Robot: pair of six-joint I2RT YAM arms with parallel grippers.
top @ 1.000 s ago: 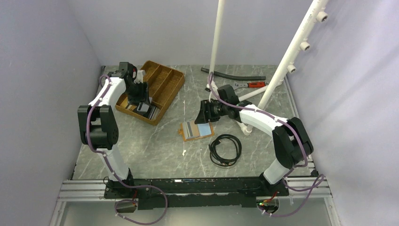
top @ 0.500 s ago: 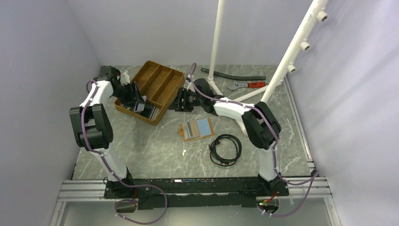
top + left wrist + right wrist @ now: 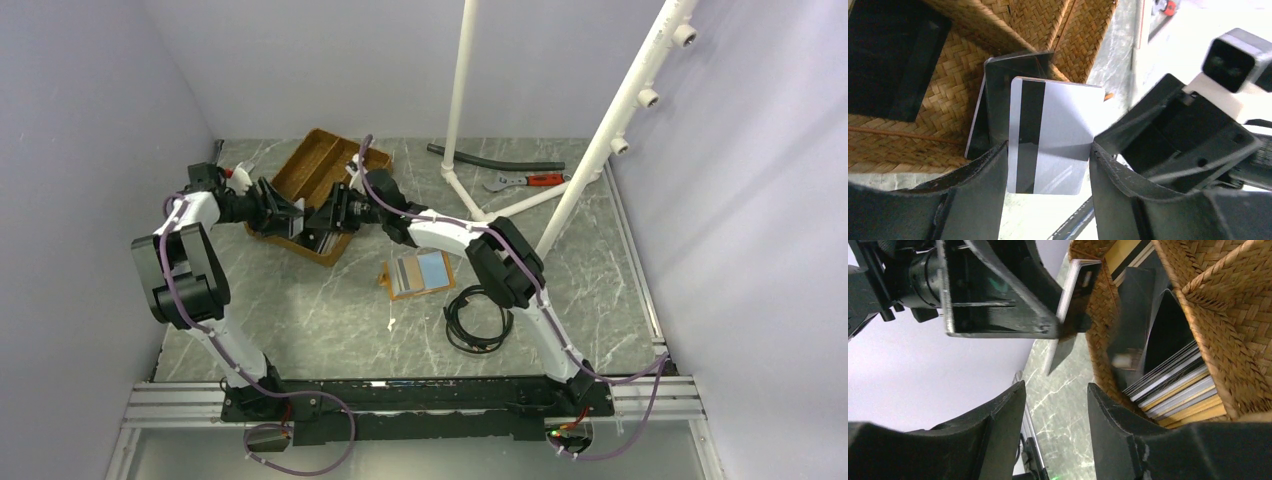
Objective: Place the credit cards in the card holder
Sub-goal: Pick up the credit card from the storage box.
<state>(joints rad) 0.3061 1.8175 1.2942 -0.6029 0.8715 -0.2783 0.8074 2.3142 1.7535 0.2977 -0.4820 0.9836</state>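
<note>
The grey marble-patterned table [image 3: 330, 310] carries a brown woven compartment tray [image 3: 318, 165] near its far left corner. Near the middle lies an open orange-tan folding card holder [image 3: 418, 273], pale blue inside. A small white scrap [image 3: 391, 323] lies towards the near edge, and a coiled black cable [image 3: 452, 320] is beside the holder on its near right. Towards the far edge are a black hose [image 3: 495, 160], a red-handled wrench [image 3: 525, 181] and a white pipe stand [image 3: 470, 200].

The left arm [image 3: 180, 275] stands folded, wrist turned rightward; the right arm [image 3: 470, 240] stretches far across to meet it — grippers nose to nose. The left gripper [image 3: 1046, 155] pinches a white card [image 3: 1058, 130]; the right gripper [image 3: 1055, 390] gapes, jaws apart.
</note>
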